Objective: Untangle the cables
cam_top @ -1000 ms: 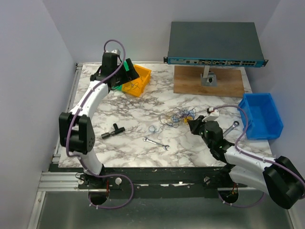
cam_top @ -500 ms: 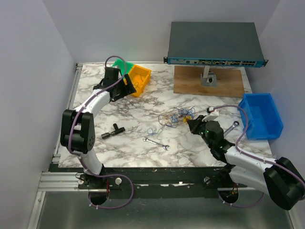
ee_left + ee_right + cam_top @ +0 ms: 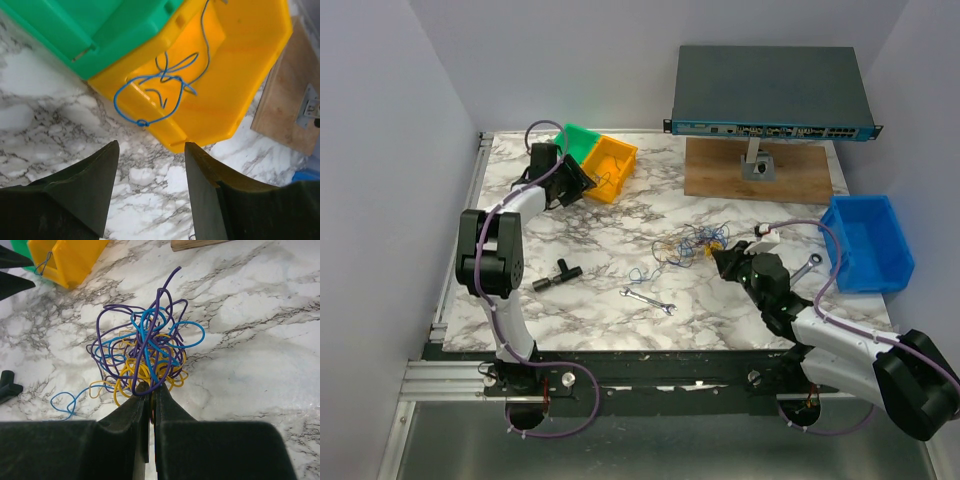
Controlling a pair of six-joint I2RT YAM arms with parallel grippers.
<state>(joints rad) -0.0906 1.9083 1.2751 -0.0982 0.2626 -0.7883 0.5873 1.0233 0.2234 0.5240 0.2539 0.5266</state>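
Pinching the near edge of the cables (image 3: 145, 350), the right fingers (image 3: 142, 405) are pressed together, with purple and yellow strands running in between their tips. The clump is a loose knot of purple, blue and yellow loops resting on the marbled desk (image 3: 620, 225) near its middle, right of centre. One purple end sticks up out of it, and a thin blue strand trails off it to the left along the desk.

The left fingers (image 3: 95, 185) are spread with nothing between them, low over the desk at the far left. Just beyond their tips stands the yellow bin (image 3: 240, 75), and a single blue wire (image 3: 150, 100) hangs over its near wall in a loop, part inside and part outside. The green bin (image 3: 100, 25) touches the yellow one on its left.

Farther out, a wrench (image 3: 648, 300) lies near the front edge, well apart from the clump, and a black T-shaped piece (image 3: 558, 273) lies to its left. A blue bin (image 3: 868, 243) sits at the right edge. At the back, a switch (image 3: 770, 90) stands raised over a wooden board (image 3: 720, 175).
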